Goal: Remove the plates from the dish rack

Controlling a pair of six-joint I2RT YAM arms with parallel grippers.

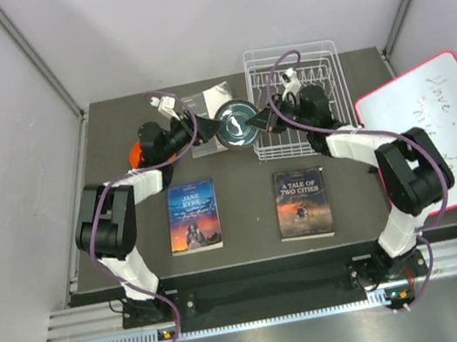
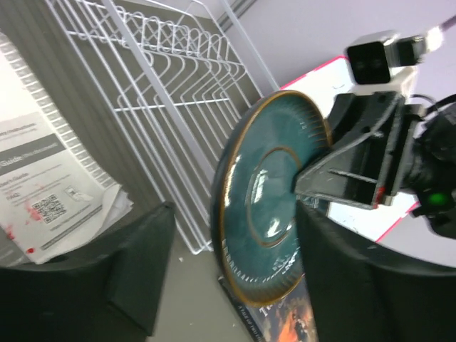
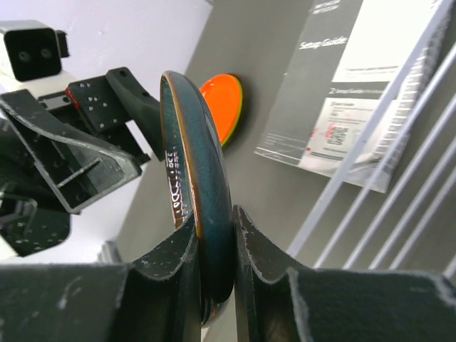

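Observation:
The dark teal-grey plate [image 1: 236, 123] is held roughly flat in the air between both grippers, left of the dish rack [image 1: 295, 88]. My right gripper [image 1: 260, 119] is shut on its rim, seen in the right wrist view [image 3: 214, 221] with the plate [image 3: 192, 142] between the pads. My left gripper [image 1: 209, 128] is open, its fingers either side of the plate [image 2: 267, 206], with a wide gap on one side. An orange plate [image 1: 133, 155] lies at the far left on a lime green one [image 3: 238, 114]. The rack [image 2: 171, 85] shows no plates. The red plate is not visible.
A setup-guide sheet [image 1: 204, 109] lies behind the plate. Two books lie in front, Jane Eyre [image 1: 193, 216] and A Tale of Two Cities [image 1: 302, 202]. A red-framed whiteboard [image 1: 442, 129] leans at the right. Grey walls close in the table.

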